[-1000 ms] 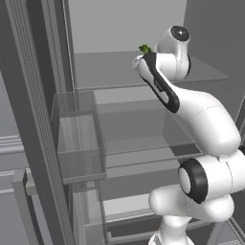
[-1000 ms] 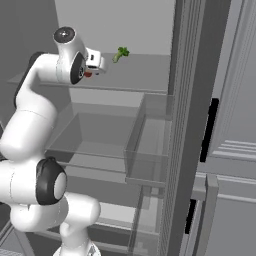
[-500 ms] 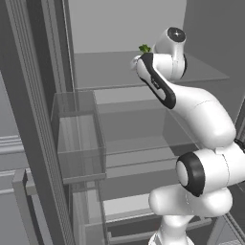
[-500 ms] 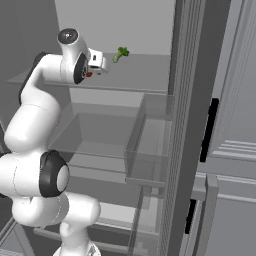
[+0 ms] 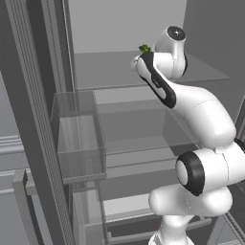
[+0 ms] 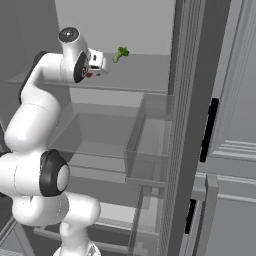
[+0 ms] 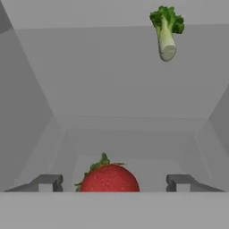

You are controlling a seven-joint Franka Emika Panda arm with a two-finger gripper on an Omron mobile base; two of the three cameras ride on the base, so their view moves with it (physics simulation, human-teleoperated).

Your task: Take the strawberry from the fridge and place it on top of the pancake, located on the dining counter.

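On the upper glass shelf (image 6: 135, 87) of the open fridge (image 5: 119, 28) you have the gripper (image 7: 114, 181) reaching in. Fingers spread wide, one tip (image 7: 47, 182) at each side, nothing pinched yet.

The strawberry (image 7: 108, 178) sits between the tips, low in the hand view, a bit closer to the left tip than the right. From the right base view a speck of red (image 6: 89, 75) shows just under the hand, so it's right at the fingers. Contact or a small gap, can't tell.

Step in hand, as I judge it: closing on the fruit. To do it well:
- nudge sideways so the berry is centred between the tips before you close
- push in a touch more so the pads take the widest part, not the front edge
- close slow, it's round and may roll or squirt out on glass
- lift straight off the shelf before pulling back

Green leafy vegetable (image 7: 166, 31) lies further back on the same shelf, well apart from the berry, off to the right. Leave it alone.
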